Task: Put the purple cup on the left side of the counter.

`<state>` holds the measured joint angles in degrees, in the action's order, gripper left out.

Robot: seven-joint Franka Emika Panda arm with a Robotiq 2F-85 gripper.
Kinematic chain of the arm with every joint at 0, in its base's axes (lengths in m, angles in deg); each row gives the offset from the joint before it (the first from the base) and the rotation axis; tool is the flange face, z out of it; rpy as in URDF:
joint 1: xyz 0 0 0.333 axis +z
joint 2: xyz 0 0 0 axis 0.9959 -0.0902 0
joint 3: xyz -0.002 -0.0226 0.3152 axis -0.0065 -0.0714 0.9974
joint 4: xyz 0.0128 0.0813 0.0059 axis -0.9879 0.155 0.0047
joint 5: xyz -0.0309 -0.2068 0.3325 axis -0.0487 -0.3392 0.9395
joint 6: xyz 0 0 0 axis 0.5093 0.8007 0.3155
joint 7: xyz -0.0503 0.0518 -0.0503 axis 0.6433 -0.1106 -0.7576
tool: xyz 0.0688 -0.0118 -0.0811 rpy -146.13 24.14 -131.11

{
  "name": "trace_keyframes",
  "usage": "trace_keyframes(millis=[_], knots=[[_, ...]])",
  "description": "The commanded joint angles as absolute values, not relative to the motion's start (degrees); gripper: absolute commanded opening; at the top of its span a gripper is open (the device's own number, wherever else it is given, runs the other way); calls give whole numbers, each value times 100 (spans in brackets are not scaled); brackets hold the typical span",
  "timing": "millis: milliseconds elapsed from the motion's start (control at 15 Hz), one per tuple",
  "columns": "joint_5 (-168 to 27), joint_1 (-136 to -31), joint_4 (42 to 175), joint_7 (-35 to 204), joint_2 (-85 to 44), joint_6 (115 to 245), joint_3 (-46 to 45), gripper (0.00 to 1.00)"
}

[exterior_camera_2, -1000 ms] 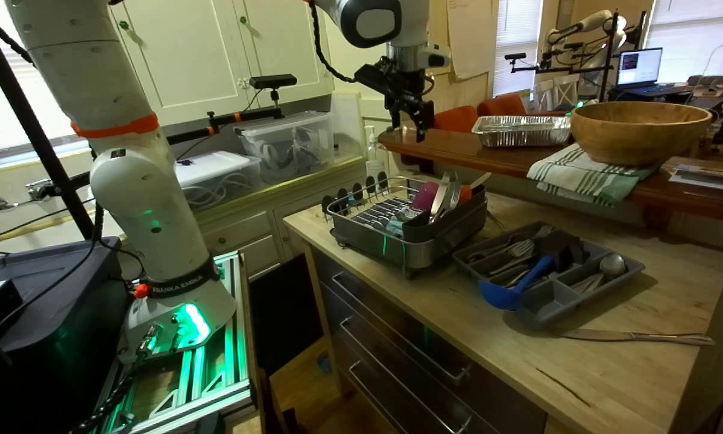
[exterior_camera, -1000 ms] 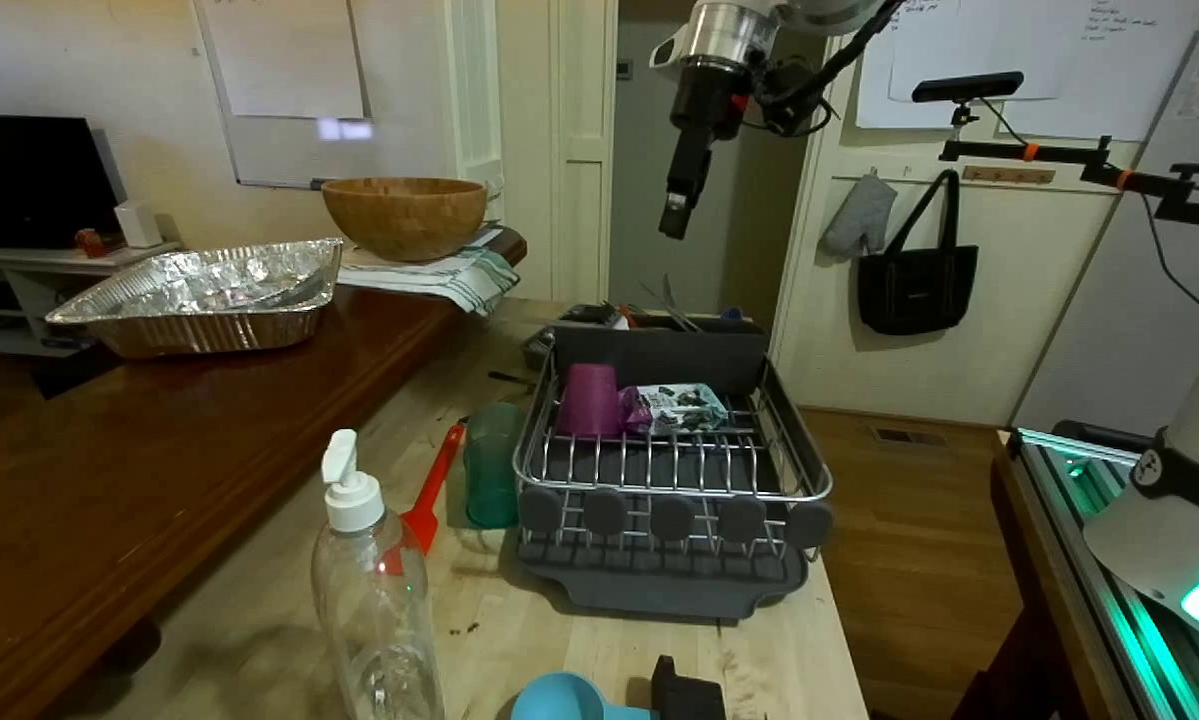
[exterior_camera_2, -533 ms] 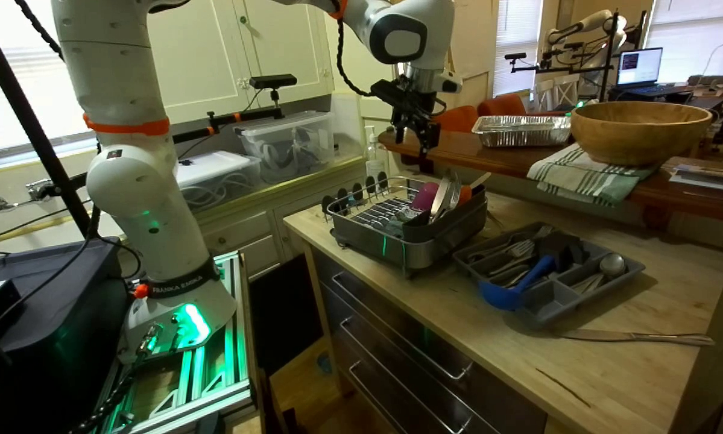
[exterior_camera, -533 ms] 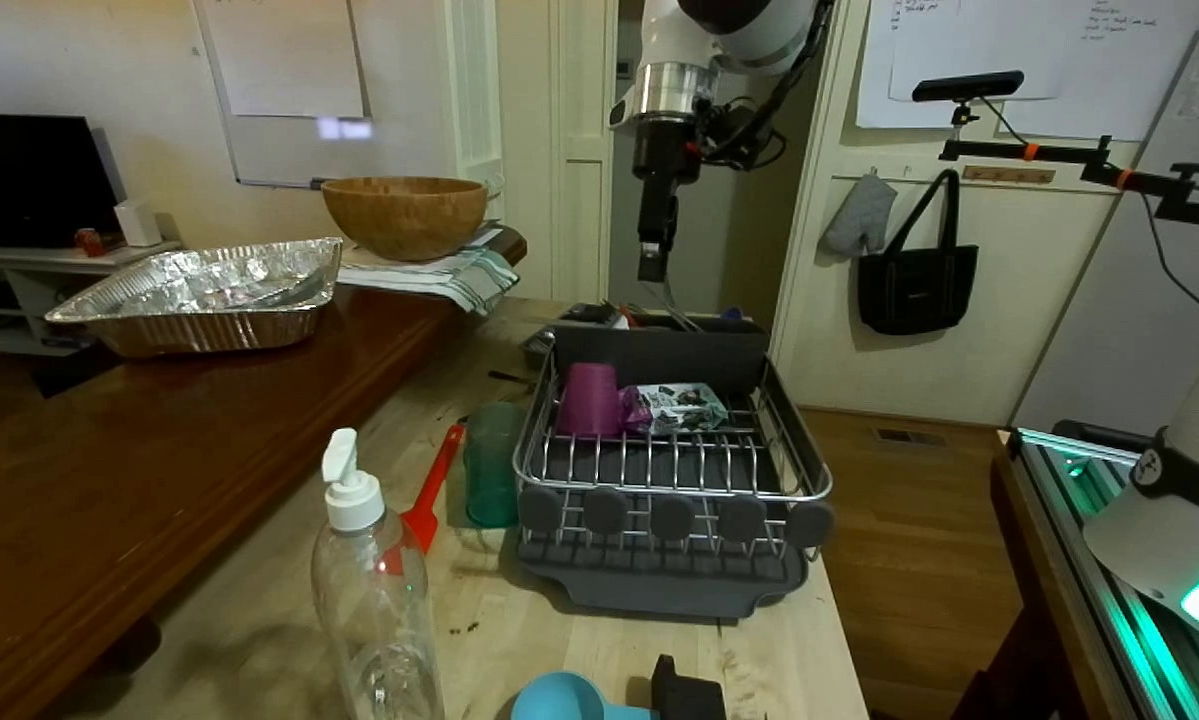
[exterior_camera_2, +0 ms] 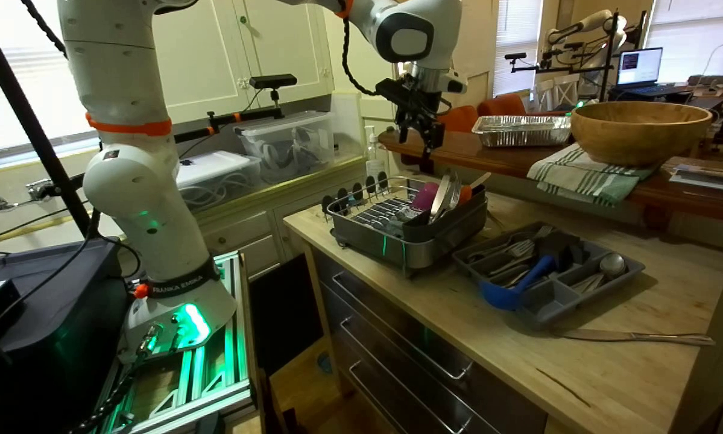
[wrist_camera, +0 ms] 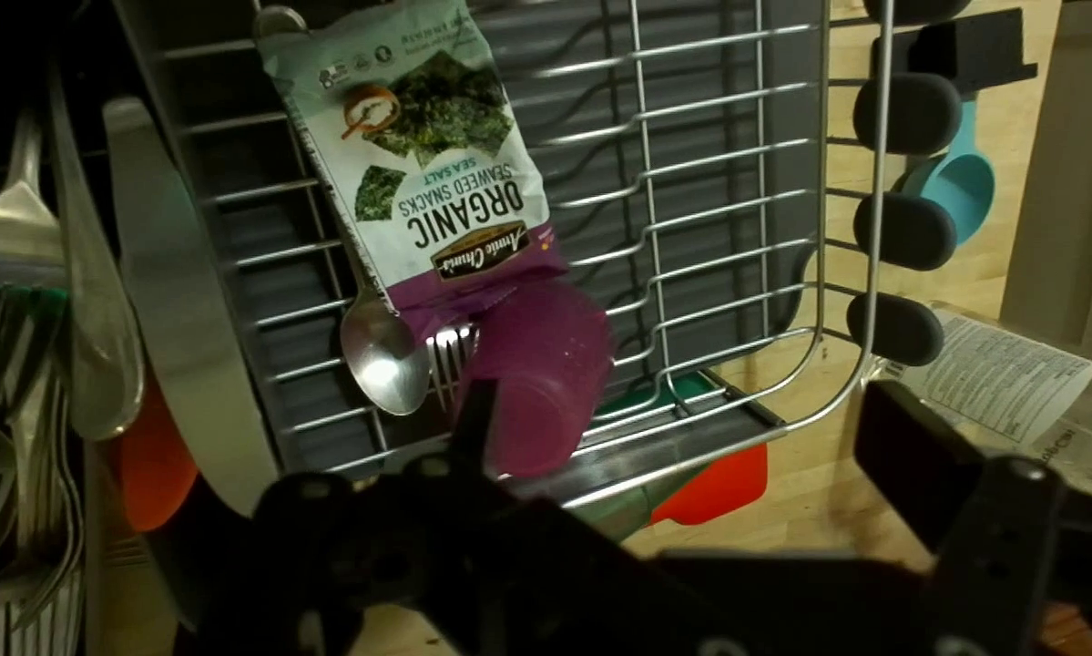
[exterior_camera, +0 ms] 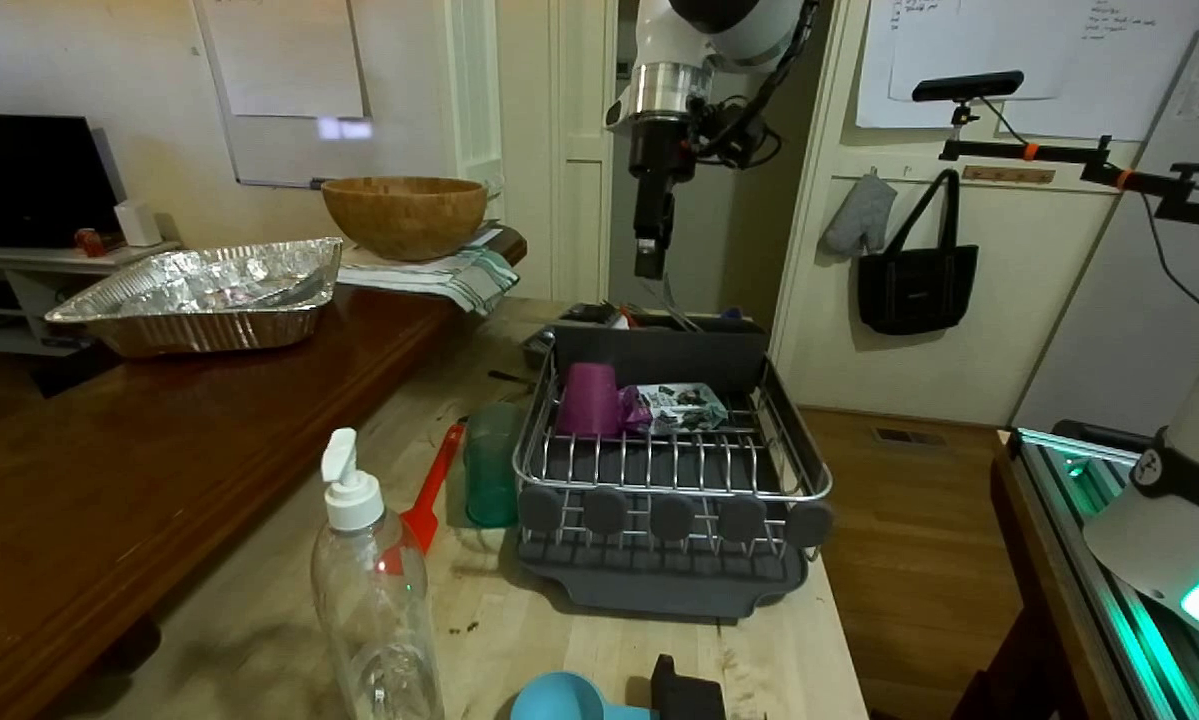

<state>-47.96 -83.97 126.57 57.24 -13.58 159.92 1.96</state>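
Observation:
The purple cup stands upside down in the dish rack, beside a snack packet. It is partly hidden behind utensils in an exterior view. In the wrist view the cup lies near one finger, which overlaps it in the picture. My gripper is open with nothing between its fingers. In both exterior views the gripper hangs well above the rack's cutlery end, apart from the cup. The counter is the pale beige top under the rack; it also shows wide.
The grey dish rack holds the snack packet and upright utensils. Beside it are a green tumbler, red spatula and clear bottle. A cutlery tray and a dark table are near.
My gripper has moved left and down in an exterior view, right and slightly down in another, with little motion in the last half second. The cup has not moved.

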Motion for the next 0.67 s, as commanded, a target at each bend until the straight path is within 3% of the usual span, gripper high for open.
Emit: trace_keyframes(millis=[0,600], knots=[[-4724,-8744,11807,5521,-2013,15312,261,100],[-4566,-9289,9984,5171,-3600,13034,588,100]])
